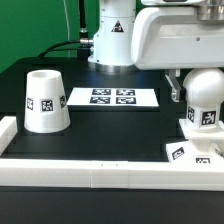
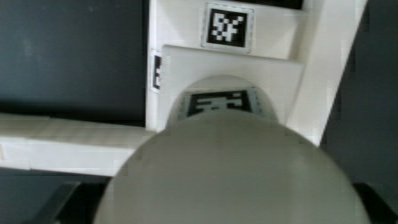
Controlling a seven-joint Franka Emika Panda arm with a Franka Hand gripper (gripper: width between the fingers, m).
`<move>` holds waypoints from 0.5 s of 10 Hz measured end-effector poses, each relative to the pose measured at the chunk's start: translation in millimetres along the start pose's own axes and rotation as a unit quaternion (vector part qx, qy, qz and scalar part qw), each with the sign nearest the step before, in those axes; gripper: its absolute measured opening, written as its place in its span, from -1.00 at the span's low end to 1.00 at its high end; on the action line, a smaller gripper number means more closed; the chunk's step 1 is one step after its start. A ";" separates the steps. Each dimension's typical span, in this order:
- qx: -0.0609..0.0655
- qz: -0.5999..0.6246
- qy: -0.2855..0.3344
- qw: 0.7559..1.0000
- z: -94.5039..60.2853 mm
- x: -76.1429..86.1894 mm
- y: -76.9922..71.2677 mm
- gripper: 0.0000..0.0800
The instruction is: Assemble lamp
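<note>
The white round-headed bulb (image 1: 204, 104) stands upright at the exterior view's right, with a tag on its lower body. My gripper (image 1: 203, 88) comes down from above and is shut on the bulb's head. The squat base (image 1: 188, 150) lies just below the bulb, by the front rail. In the wrist view the bulb's head (image 2: 222, 165) fills the space between my dark fingers (image 2: 32, 200), and tagged white parts of the base (image 2: 228, 28) show beyond it. The tapered shade (image 1: 45, 100) stands apart at the exterior view's left, narrow end up.
The marker board (image 1: 112, 97) lies flat in the middle of the black table. A low white rail (image 1: 90, 172) runs along the front edge and up the left side. The arm's base (image 1: 108, 40) stands behind the marker board.
</note>
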State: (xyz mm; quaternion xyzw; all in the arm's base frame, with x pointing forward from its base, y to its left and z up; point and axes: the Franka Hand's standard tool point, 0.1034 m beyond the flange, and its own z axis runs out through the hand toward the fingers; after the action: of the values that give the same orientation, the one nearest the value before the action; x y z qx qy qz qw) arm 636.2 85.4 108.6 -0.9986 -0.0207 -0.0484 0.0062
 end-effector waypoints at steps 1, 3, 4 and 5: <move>0.000 0.023 0.000 1.000 0.0 0.0 0.4 0.44; 0.003 0.093 -0.002 0.996 1.0 -1.2 0.6 0.44; 0.005 0.127 -0.003 0.992 1.3 -1.6 0.7 0.44; 0.013 0.178 -0.007 0.984 2.0 -2.6 0.6 0.44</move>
State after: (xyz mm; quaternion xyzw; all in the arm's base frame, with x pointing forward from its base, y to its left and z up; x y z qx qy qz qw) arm 633.8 84.7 106.3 -0.9865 0.1563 -0.0397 0.0273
